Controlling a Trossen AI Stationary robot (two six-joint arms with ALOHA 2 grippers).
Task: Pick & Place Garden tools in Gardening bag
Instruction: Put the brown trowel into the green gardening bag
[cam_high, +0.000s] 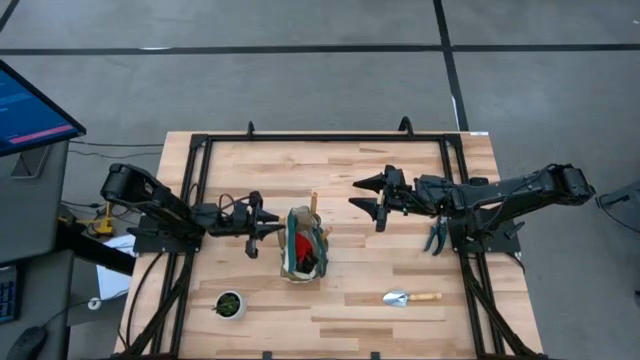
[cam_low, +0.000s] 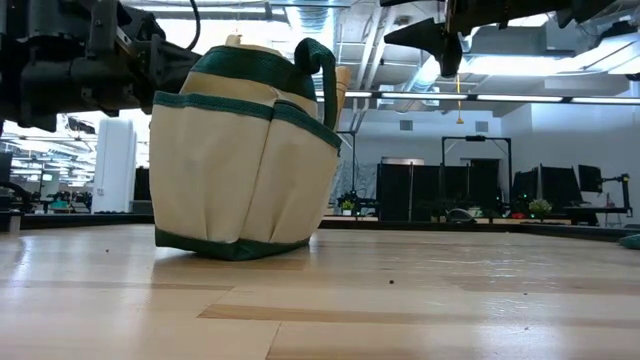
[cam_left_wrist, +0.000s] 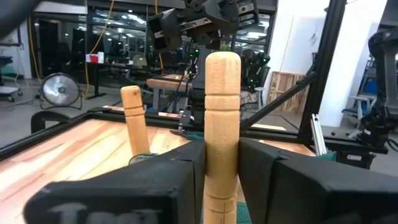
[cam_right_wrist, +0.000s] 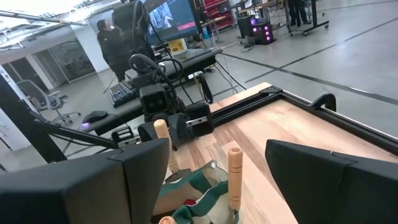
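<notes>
The gardening bag (cam_high: 303, 246), cream with green trim (cam_low: 245, 150), stands upright on the table's middle. Wooden tool handles stick up out of it (cam_right_wrist: 234, 168), and a red-and-black item (cam_high: 305, 252) lies inside. My left gripper (cam_high: 272, 228) is at the bag's left side, shut on one upright wooden handle (cam_left_wrist: 222, 74). A second handle (cam_left_wrist: 134, 118) stands beyond it. My right gripper (cam_high: 372, 197) hangs open and empty above the table, to the right of and beyond the bag. One trowel (cam_high: 410, 297) lies flat on the table near the front right. My left gripper pinches the upright wooden handle's middle (cam_left_wrist: 222, 124) between its two fingers. The fingers come level from the table's left and lie across the handle. The handle stands upright, its rounded end above the fingers. Its lower part is hidden by the fingers and the bag.
A small round white pot with a green (cam_high: 229, 304) plant stands near the front left. A dark hand tool (cam_high: 436, 238) lies by the right arm's base. A black frame (cam_high: 320, 137) runs round the table's edges. Bare wood lies in front of the bag.
</notes>
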